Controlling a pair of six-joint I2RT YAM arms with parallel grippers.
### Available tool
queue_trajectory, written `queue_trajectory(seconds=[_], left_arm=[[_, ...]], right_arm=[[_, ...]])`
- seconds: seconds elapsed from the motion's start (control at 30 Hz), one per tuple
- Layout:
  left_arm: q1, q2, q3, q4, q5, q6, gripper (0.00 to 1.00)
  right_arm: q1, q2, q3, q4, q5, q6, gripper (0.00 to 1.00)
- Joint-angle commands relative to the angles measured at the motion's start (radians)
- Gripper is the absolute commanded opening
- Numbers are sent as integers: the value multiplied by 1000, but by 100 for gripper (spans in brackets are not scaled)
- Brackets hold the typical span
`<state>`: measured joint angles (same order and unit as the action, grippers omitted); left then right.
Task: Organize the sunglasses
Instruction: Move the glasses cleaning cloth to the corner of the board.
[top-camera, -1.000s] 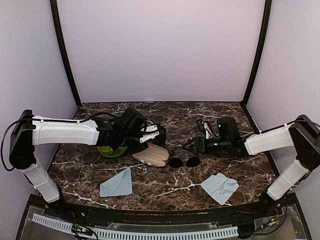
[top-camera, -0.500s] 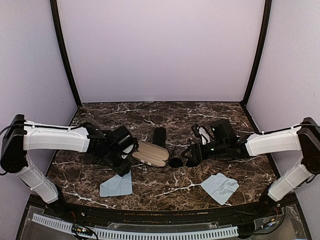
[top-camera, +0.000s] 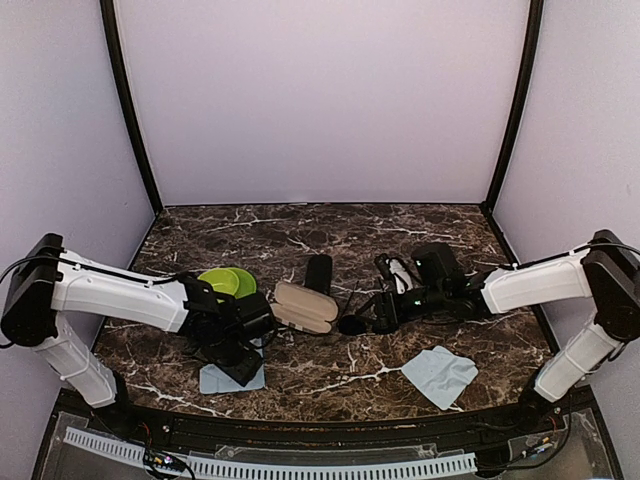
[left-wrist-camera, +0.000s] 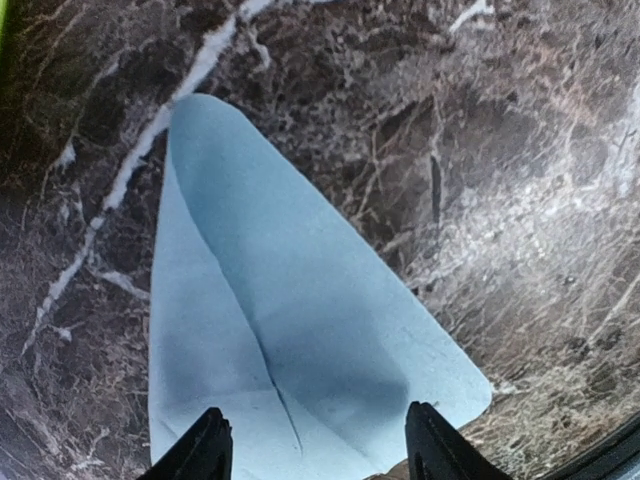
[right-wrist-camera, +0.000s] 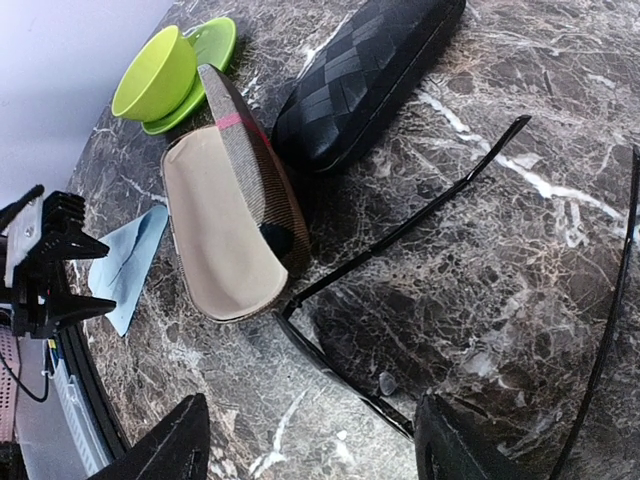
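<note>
One pair of sunglasses (top-camera: 350, 324) with dark lenses and a thin black frame (right-wrist-camera: 343, 370) lies unfolded on the marble, just right of the open striped case (top-camera: 305, 307). My right gripper (top-camera: 381, 318) hovers low over the glasses, open, with the frame's top bar between and ahead of its fingers (right-wrist-camera: 165, 445) and nothing touching. Its fingertip midpoint (right-wrist-camera: 310, 452) is near the lens. My left gripper (top-camera: 238, 368) points down over the left light blue cloth (left-wrist-camera: 290, 320), open (left-wrist-camera: 320, 455), its fingers straddling the cloth's near edge.
A closed black case (top-camera: 318, 272) lies behind the open case (right-wrist-camera: 225, 230). A green cup on a saucer (top-camera: 228, 282) stands left of them. A second blue cloth (top-camera: 440, 375) lies at the front right. Purple walls enclose the table.
My left arm swung from the green cup and open case toward the near edge, ending over the left cloth with its jaws wider. The right gripper crept left over the sunglasses.
</note>
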<state>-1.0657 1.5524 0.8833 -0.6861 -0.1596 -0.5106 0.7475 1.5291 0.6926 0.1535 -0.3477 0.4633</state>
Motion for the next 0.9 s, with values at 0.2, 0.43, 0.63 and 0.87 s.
queue_trajectory(seconds=[0.2, 0.43, 0.63, 0.87], left_arm=[[-130, 154, 86, 3, -44, -36, 62], [-201, 296, 268, 54, 38, 104, 62], [-237, 424, 429, 46, 75, 264, 62], [-239, 428, 513, 47, 65, 351, 62]], right_arm=[[11, -51, -8, 36, -2, 21, 70], [10, -101, -13, -10, 51, 14, 71], [-8, -129, -32, -56, 113, 30, 71], [-42, -168, -53, -99, 135, 44, 71]])
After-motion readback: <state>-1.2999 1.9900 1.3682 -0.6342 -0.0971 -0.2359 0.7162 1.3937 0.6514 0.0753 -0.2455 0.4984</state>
